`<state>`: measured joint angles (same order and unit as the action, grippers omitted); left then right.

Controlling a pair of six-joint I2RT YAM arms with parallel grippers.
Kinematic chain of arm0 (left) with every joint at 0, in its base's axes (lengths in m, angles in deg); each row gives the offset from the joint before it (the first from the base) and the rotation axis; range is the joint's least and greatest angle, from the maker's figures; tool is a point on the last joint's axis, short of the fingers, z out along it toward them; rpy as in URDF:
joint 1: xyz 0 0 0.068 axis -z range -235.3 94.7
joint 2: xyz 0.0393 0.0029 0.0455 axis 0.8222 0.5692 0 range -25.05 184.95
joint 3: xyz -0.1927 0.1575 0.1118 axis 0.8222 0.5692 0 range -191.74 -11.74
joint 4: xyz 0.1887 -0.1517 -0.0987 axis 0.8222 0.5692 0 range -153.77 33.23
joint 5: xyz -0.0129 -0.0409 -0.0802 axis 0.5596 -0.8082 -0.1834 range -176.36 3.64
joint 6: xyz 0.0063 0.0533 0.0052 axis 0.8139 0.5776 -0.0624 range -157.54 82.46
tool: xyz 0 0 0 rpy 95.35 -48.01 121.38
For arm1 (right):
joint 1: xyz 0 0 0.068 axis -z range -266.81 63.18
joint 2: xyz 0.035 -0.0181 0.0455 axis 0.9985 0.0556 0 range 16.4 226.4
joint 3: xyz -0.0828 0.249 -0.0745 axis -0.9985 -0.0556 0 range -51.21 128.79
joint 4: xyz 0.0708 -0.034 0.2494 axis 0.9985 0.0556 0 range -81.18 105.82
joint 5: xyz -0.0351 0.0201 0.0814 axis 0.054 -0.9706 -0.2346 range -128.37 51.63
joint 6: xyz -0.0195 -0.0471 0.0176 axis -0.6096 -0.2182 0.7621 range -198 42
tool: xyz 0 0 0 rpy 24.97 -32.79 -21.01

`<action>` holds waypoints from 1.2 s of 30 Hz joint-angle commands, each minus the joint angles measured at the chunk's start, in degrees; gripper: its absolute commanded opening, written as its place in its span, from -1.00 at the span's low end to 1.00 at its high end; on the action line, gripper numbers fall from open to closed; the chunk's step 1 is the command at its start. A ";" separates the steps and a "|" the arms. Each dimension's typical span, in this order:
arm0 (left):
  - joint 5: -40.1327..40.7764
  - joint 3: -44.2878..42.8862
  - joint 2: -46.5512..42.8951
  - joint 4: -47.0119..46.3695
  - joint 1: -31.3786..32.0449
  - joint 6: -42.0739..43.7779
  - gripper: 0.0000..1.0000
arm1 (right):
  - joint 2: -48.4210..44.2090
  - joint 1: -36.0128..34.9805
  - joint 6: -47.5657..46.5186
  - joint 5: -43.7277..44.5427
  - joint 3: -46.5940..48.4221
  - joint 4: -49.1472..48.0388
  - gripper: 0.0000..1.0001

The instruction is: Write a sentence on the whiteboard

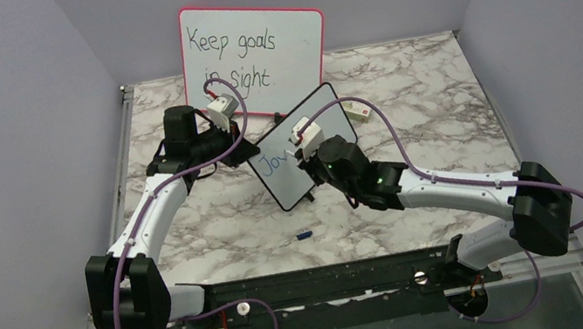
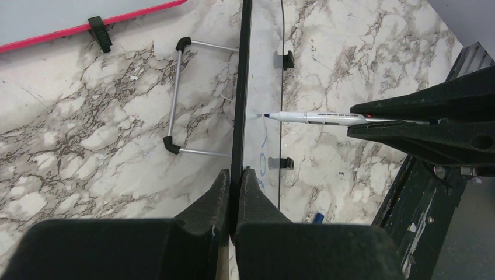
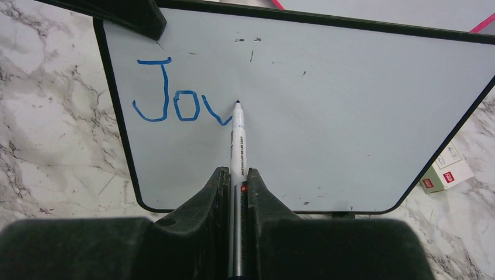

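The black-framed whiteboard stands tilted at the table's middle; it shows edge-on in the left wrist view and face-on in the right wrist view. My left gripper is shut on its left edge. My right gripper is shut on a white marker, whose blue tip touches the board. The sentence reads "Jo" in blue, followed by a v-shaped stroke that ends at the tip.
A larger pink-framed whiteboard with black handwriting stands toward the back of the table. A small white box lies right of the black-framed board. A blue cap lies in front. A wire stand props the board from behind.
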<state>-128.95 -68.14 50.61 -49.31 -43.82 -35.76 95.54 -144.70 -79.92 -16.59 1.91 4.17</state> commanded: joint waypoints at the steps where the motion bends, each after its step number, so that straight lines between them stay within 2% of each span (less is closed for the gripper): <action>1: 5.46 0.95 2.11 4.09 0.39 2.88 -1.00 | 0.88 0.32 0.61 -1.11 0.90 -1.76 -0.99; 36: 5.59 0.86 2.21 4.09 0.38 2.88 -1.00 | 1.51 0.32 1.21 -5.65 1.97 6.92 -0.99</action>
<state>-128.95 -68.19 50.78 -49.34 -43.93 -35.74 96.37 -144.55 -79.48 -20.24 2.75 9.03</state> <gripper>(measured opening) 0.025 0.163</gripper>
